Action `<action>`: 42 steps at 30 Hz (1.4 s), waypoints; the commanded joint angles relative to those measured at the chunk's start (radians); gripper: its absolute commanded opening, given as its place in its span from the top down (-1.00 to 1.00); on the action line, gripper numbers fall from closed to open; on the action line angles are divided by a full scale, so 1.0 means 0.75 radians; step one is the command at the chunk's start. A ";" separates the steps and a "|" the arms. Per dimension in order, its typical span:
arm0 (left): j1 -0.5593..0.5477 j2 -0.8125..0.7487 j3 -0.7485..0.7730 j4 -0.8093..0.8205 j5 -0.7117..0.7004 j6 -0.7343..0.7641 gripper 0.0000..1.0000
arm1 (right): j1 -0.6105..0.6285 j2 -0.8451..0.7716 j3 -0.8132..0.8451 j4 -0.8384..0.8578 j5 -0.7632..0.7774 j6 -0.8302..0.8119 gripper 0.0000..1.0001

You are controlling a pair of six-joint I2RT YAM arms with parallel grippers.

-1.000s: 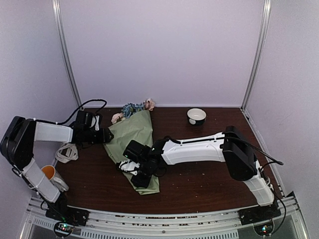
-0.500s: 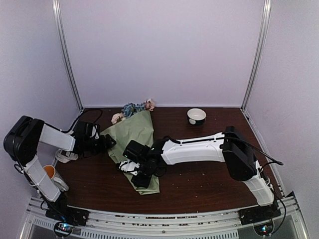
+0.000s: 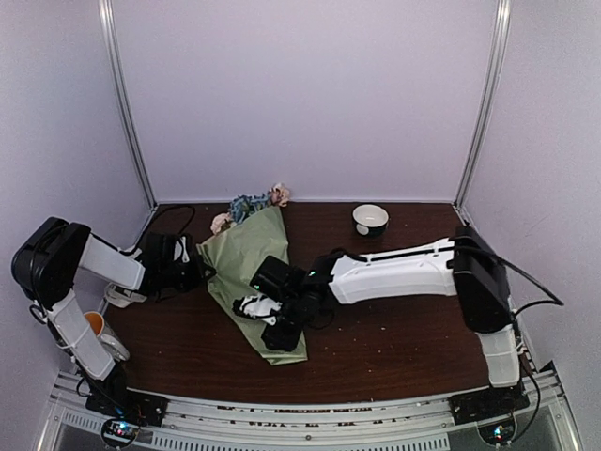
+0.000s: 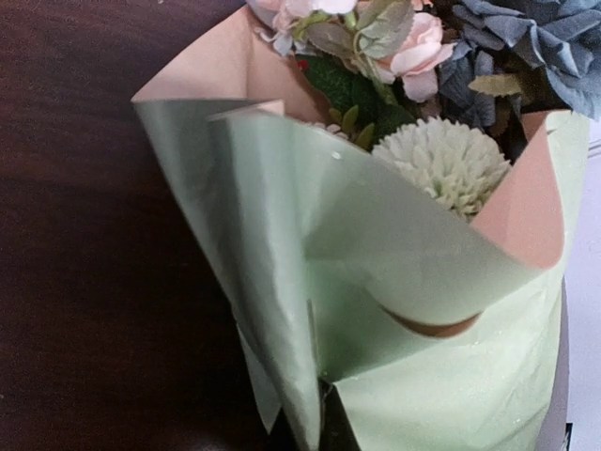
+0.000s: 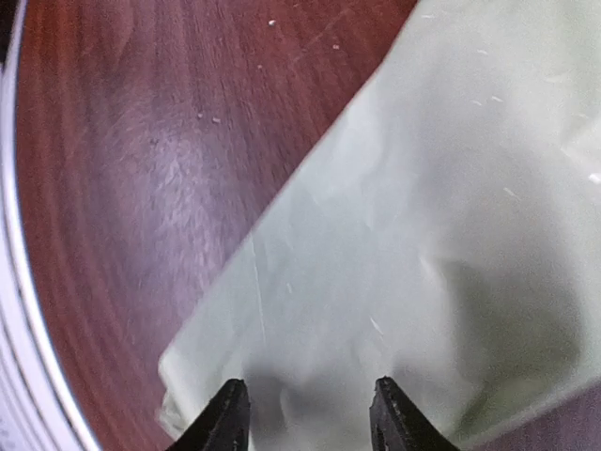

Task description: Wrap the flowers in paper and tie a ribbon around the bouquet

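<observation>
The bouquet (image 3: 252,258) lies on the table, its sage-green paper (image 4: 413,282) wrapped around the flowers (image 4: 413,52), with pink and blue blooms at the far, wide end (image 3: 252,205). My left gripper (image 3: 200,272) is at the paper's left edge. In the left wrist view it (image 4: 325,434) is shut on a fold of the paper. My right gripper (image 3: 282,331) hovers over the narrow end; its jaws (image 5: 310,409) stand open above the paper.
A white bowl (image 3: 370,219) stands at the back right. An orange cup (image 3: 92,324) sits at the table's left edge by the left arm's base. A cream loop (image 3: 116,295) lies under the left forearm. Purple walls enclose the table.
My left gripper came nearer along the paper's left edge, then shut on the fold. The right arm shifted slightly right and its jaws widened.
</observation>
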 commanded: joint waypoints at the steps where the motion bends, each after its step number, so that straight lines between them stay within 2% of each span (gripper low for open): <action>1: -0.065 0.063 0.047 0.178 0.094 0.101 1.00 | -0.198 -0.465 -0.322 0.318 -0.134 0.205 0.07; 4: -0.130 0.120 0.170 0.186 0.154 0.170 1.00 | -0.413 -0.643 -0.627 0.628 -0.240 0.446 0.03; 7: -0.147 0.204 0.311 0.145 0.240 0.208 1.00 | -0.595 -0.670 -0.811 0.831 -0.349 0.659 0.01; 9: -0.149 0.251 0.388 0.089 0.253 0.245 1.00 | -0.638 -0.636 -0.844 0.885 -0.391 0.713 0.01; 12: -0.149 0.317 0.493 -0.060 0.242 0.311 1.00 | -0.635 -0.569 -0.829 0.878 -0.347 0.698 0.01; 15: -0.148 0.362 0.516 -0.097 0.247 0.303 1.00 | -0.626 -0.505 -0.805 0.877 -0.315 0.695 0.02; 18: -0.148 0.387 0.516 -0.139 0.218 0.283 1.00 | -0.566 -0.485 -0.754 0.815 -0.225 0.592 0.06; 21: -0.145 0.424 0.526 -0.178 0.203 0.260 1.00 | -0.435 -0.470 -0.668 0.729 -0.106 0.410 0.13; 26: -0.143 0.460 0.544 -0.199 0.190 0.247 1.00 | -0.236 -0.247 -0.400 0.362 0.167 0.153 0.26; 34: -0.138 0.440 0.538 -0.168 0.219 0.262 1.00 | -0.112 0.010 -0.185 0.097 0.137 0.048 0.27; 35: -0.139 0.430 0.527 -0.152 0.224 0.262 0.86 | -0.095 0.030 -0.166 0.075 0.139 0.029 0.27; 36: -0.138 0.416 0.510 -0.133 0.223 0.254 0.46 | -0.081 0.048 -0.145 0.057 0.135 0.018 0.27; 38: -0.138 0.369 0.464 -0.088 0.207 0.235 -0.08 | -0.055 0.085 -0.107 0.018 0.127 0.007 0.27; 40: -0.139 0.323 0.402 -0.051 0.180 0.199 -0.33 | -0.039 0.112 -0.092 0.003 0.127 0.007 0.27; 42: -0.143 0.283 0.339 -0.013 0.162 0.156 -0.43 | -0.031 0.116 -0.095 0.007 0.125 0.009 0.27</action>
